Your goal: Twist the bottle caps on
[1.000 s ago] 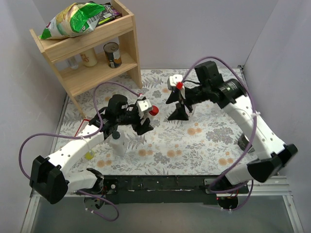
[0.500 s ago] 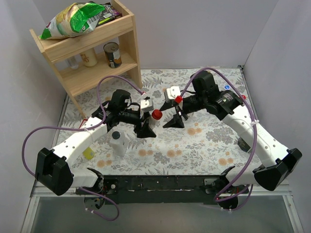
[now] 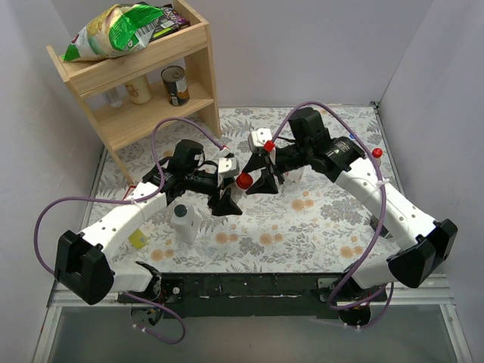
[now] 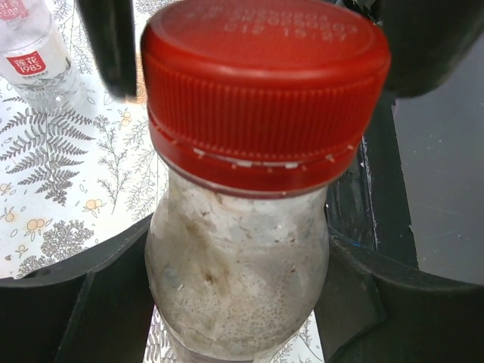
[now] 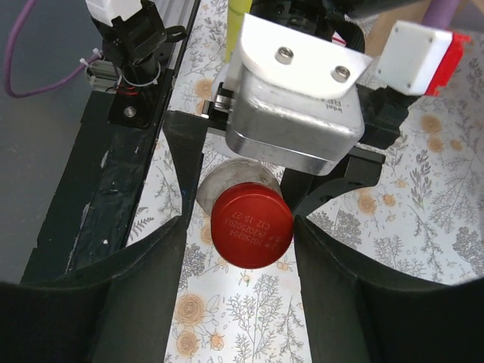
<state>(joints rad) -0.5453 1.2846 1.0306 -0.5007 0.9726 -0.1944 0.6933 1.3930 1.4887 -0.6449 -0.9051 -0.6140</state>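
Note:
My left gripper (image 3: 229, 190) is shut on a small clear bottle (image 4: 234, 280) and holds it off the table. Its fingers (image 4: 68, 302) press the bottle's body on both sides. A red bottle cap (image 4: 261, 91) sits on the neck. My right gripper (image 5: 240, 224) has come end-on around this red cap (image 5: 252, 224), so the two grippers meet at the table's middle (image 3: 243, 181). The right finger touches the cap's rim, while a narrow gap shows at the left finger. A second clear bottle (image 4: 30, 53) with a red-and-white label stands on the floral mat.
A white opaque bottle (image 3: 184, 221) with a dark cap stands near the left arm, with a yellow object (image 3: 138, 240) beside it. A loose red cap (image 3: 376, 153) and a blue one (image 3: 352, 137) lie far right. A wooden shelf (image 3: 151, 113) holding a can (image 3: 175, 85) stands back left.
The right arm swung left to the capped bottle in the left gripper, and its jaws narrowed around the cap. The left arm brought the bottle slightly forward, then held still.

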